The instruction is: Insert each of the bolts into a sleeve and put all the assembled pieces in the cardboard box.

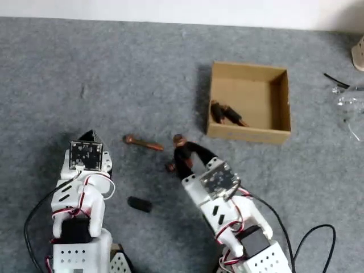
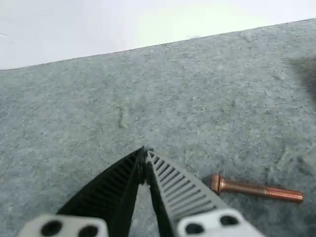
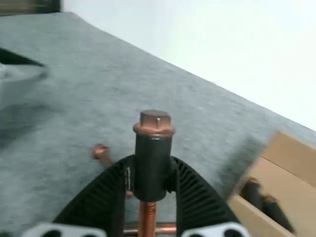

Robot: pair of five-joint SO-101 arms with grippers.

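My right gripper (image 1: 183, 154) (image 3: 150, 170) is shut on a black sleeve (image 3: 153, 155) with a copper bolt (image 3: 154, 122) through it, held just left of the cardboard box (image 1: 247, 134) (image 3: 291, 163). Two dark assembled pieces (image 1: 226, 114) (image 3: 261, 200) lie in the box's left part. A loose copper bolt (image 1: 143, 143) (image 2: 256, 188) lies on the grey mat between the arms. A spare black sleeve (image 1: 139, 204) lies nearer the arm bases. My left gripper (image 1: 88, 137) (image 2: 145, 158) is shut and empty, a short way left of the loose bolt.
Grey felt mat (image 1: 114, 74) covers the table. Clear plastic items and a black wire (image 1: 344, 96) lie at the right edge, beyond the box. A black cable (image 1: 310, 239) loops beside the right arm's base.
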